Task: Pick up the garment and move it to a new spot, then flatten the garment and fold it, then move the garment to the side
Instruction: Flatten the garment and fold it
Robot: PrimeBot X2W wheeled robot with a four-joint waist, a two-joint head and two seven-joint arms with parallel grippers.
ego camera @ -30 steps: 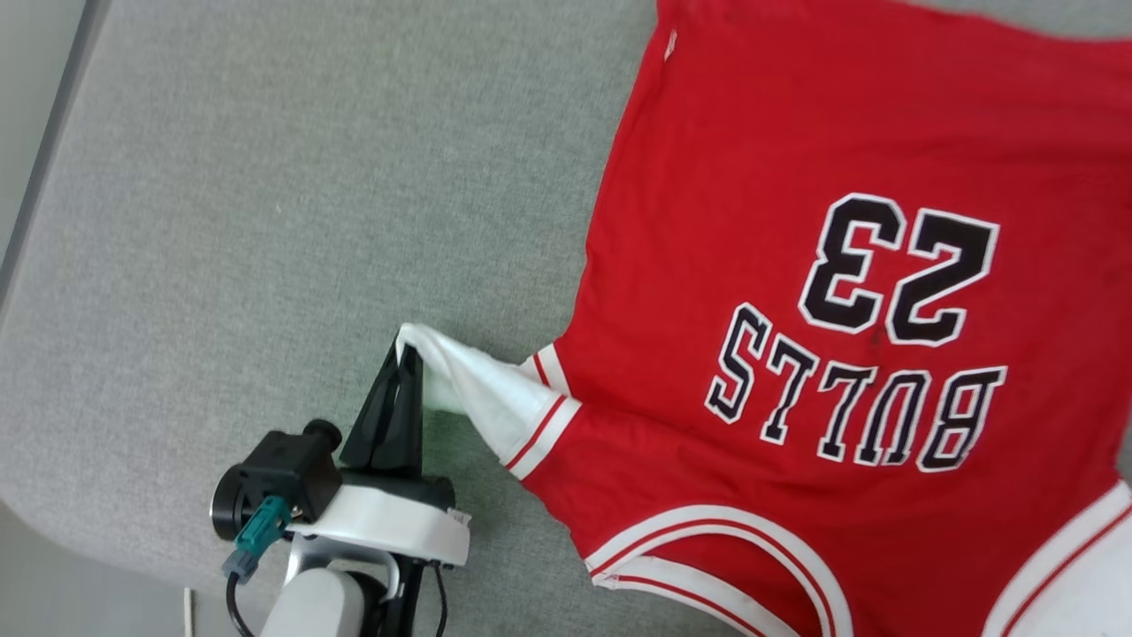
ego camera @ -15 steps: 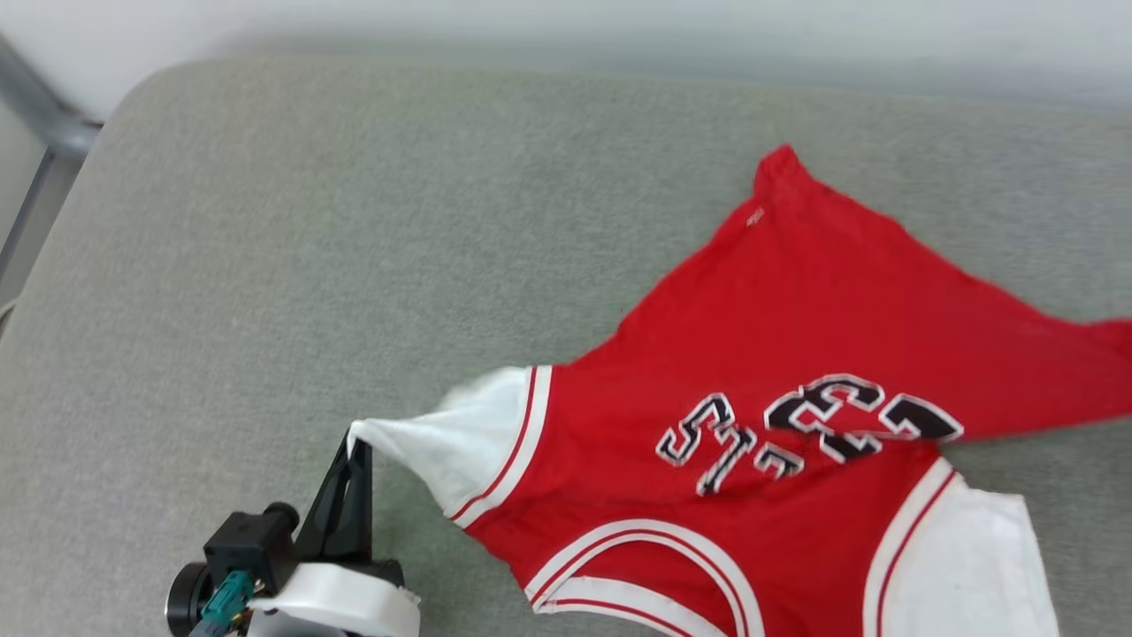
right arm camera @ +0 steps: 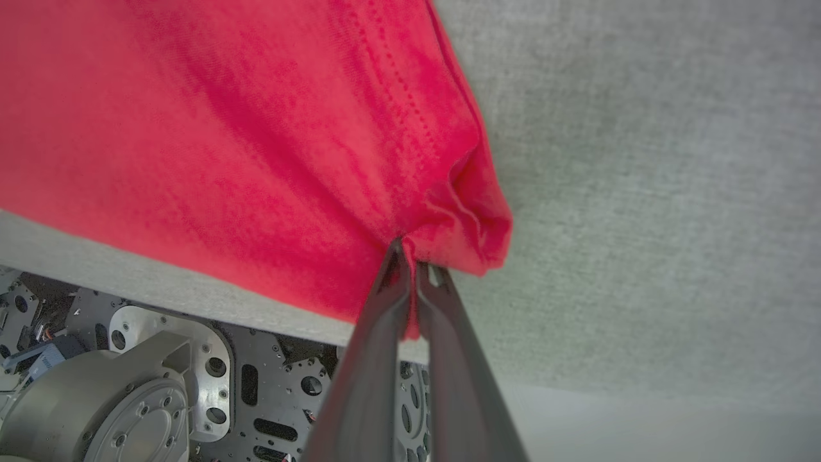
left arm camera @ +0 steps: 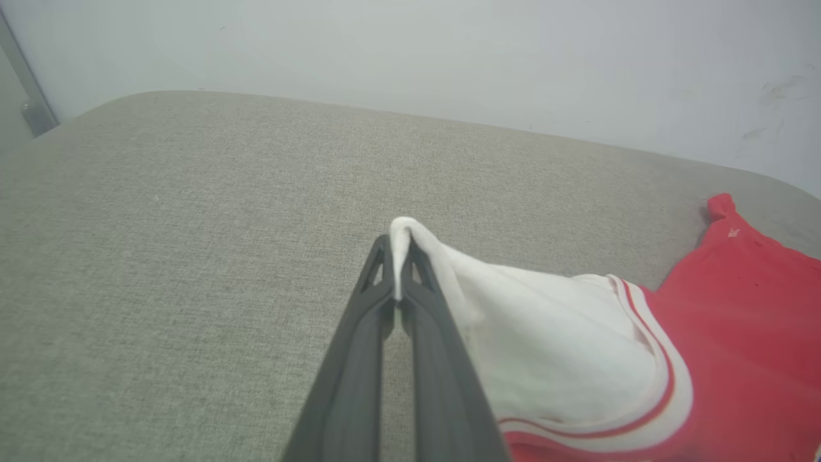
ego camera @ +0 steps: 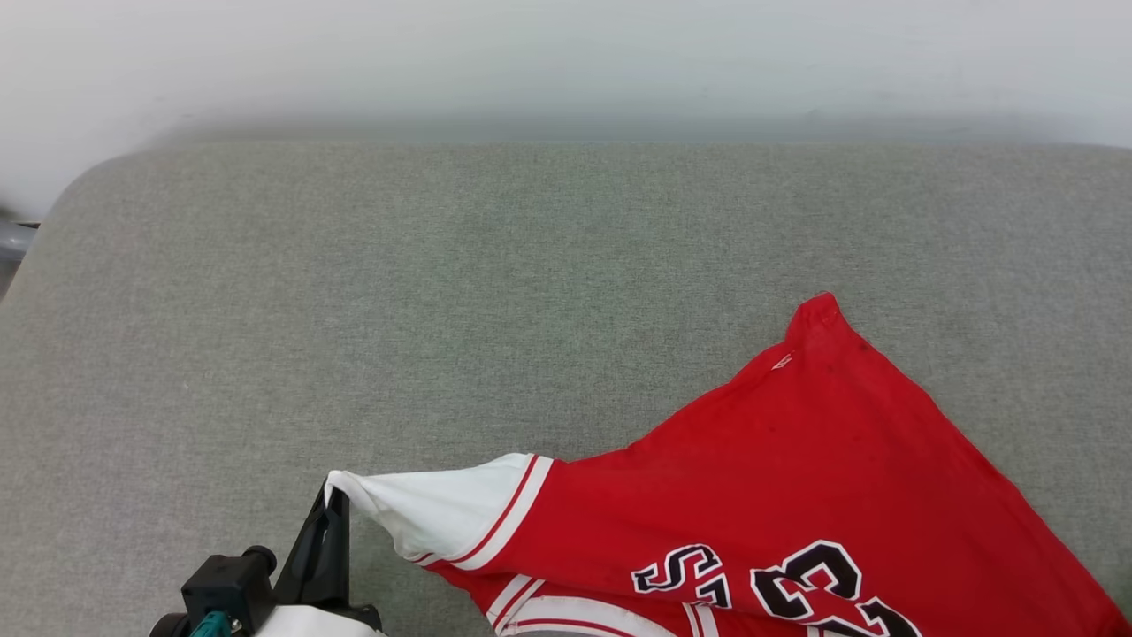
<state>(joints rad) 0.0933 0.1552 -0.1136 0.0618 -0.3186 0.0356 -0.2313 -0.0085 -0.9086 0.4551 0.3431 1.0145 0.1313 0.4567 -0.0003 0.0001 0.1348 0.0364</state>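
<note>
Left gripper [ego camera: 334,497]: jaws closed together on the cuff edge of the white sleeve [ego camera: 442,513] of the garment [ego camera: 796,460]; the pinched fold protrudes just past the fingertips; the gripper stands over the near left part of the grey cushion [ego camera: 442,265].

Right gripper [right arm camera: 410,260]: jaws clamped on a bunched red corner of the garment, at the cushion's near edge, with the robot base [right arm camera: 128,398] below; which corner this is cannot be told.

From the left gripper the garment runs to the robot's right along the cushion's near edge; the sleeve is drawn taut into a cone; the red body rests partly on the cushion, one hem corner pointing toward the cushion's far side.

Judgement: the long axis lies across the cushion between the two grips; relocation therefore requires both arms to travel together; the left arm is nearer the open left and far areas of the cushion.
</note>
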